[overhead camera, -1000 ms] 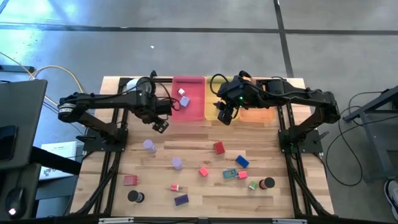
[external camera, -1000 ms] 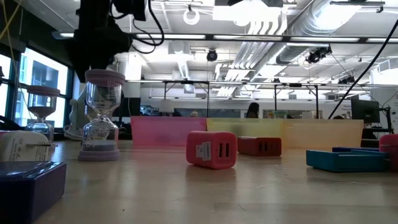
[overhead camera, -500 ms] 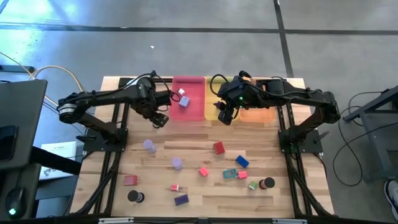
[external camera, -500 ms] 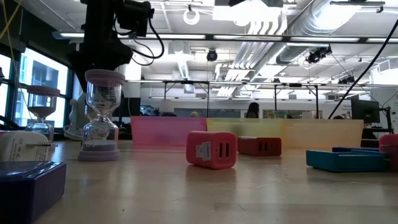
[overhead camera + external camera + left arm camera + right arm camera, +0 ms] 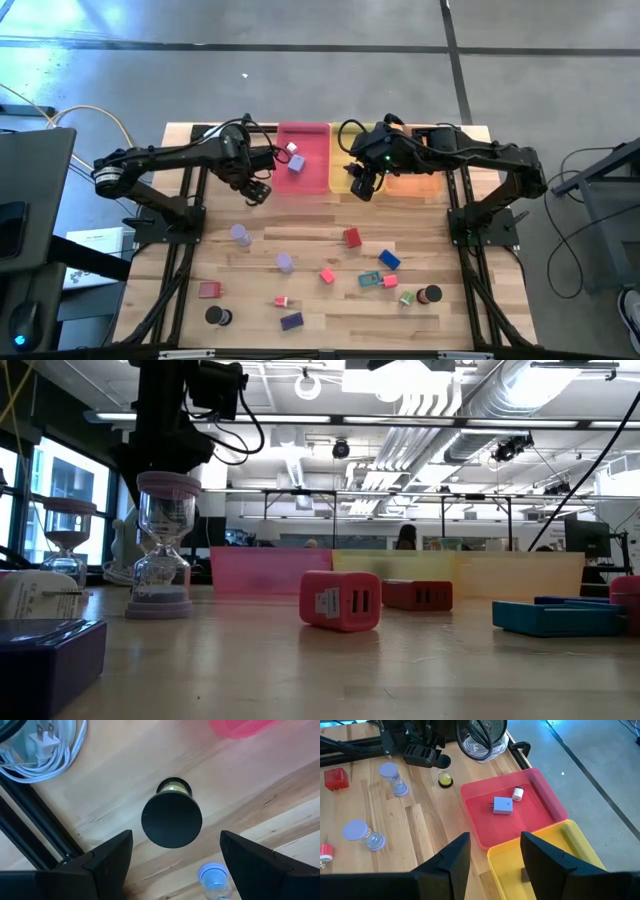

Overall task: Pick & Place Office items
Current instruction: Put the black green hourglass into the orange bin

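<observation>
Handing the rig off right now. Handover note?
Left gripper: open, empty, hovering over the black-topped hourglass beside the pink tray.
Right gripper: open, empty, waiting over the yellow tray.
Done: lavender block and small white piece are in the pink tray.
Left: the hourglass is not yet gripped; over a dozen pieces, such as the red block, lie loose on the table.

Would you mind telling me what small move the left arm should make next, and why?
Probably lower the left gripper straight down: its open fingers bracket the black-capped sand timer standing beside the pink tray, without gripping it yet.
</observation>
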You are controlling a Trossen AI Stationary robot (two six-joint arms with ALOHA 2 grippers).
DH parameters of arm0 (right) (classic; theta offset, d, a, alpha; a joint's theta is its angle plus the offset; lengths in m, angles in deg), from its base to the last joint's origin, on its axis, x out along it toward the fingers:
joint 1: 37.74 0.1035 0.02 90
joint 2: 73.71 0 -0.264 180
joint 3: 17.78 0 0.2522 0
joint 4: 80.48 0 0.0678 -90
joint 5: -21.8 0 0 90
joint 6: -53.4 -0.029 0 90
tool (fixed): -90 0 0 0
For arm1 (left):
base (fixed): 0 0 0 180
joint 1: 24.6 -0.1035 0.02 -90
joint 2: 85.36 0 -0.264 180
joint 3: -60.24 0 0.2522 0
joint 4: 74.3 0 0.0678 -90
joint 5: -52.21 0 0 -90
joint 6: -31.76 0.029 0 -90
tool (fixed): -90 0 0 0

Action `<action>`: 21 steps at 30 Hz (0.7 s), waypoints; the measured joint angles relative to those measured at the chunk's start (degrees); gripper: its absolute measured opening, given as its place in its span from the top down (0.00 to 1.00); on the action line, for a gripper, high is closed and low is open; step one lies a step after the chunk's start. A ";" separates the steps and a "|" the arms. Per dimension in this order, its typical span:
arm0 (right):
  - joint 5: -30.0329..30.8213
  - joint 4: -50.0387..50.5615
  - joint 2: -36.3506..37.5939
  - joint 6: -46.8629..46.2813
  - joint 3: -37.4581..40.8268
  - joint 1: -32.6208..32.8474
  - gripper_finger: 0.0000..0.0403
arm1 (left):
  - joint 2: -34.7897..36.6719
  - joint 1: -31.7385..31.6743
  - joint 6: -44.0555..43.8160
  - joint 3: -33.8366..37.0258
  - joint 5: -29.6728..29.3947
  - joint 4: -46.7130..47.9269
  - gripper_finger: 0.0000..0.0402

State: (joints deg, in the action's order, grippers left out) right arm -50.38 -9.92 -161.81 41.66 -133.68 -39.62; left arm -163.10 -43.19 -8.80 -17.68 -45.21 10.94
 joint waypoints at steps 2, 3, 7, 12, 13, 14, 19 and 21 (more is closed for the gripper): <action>0.01 0.00 0.00 0.09 0.00 -0.01 0.60 | 0.00 0.00 -0.24 0.00 0.02 0.00 0.27; 0.00 0.00 0.00 0.21 0.00 0.01 0.60 | 0.00 0.00 -0.44 0.00 0.01 -0.02 0.27; 0.00 0.00 0.00 0.21 0.00 0.01 0.60 | -1.09 -0.10 -0.23 0.00 0.02 -0.23 0.27; 0.00 0.02 0.00 0.21 0.00 0.01 0.60 | -3.69 -0.11 0.74 0.00 -0.26 -0.46 0.27; 0.00 0.02 0.00 0.21 0.00 -0.01 0.60 | -4.08 -0.11 1.20 0.00 -0.28 -0.42 0.27; 0.00 0.02 0.00 0.21 0.00 -0.01 0.60 | -4.50 -0.11 1.47 0.00 -0.28 -0.39 0.27; 0.00 0.02 0.00 0.50 0.00 0.01 0.60 | -6.26 -0.12 1.69 0.00 -0.20 -0.47 0.27; 0.00 0.02 0.00 0.76 0.00 -0.01 0.60 | -6.83 -0.46 2.55 0.00 0.09 -0.95 0.27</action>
State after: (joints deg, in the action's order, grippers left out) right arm -50.38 -9.90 -161.81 42.42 -133.68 -39.63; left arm -169.93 -43.65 -6.25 -17.68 -45.12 9.99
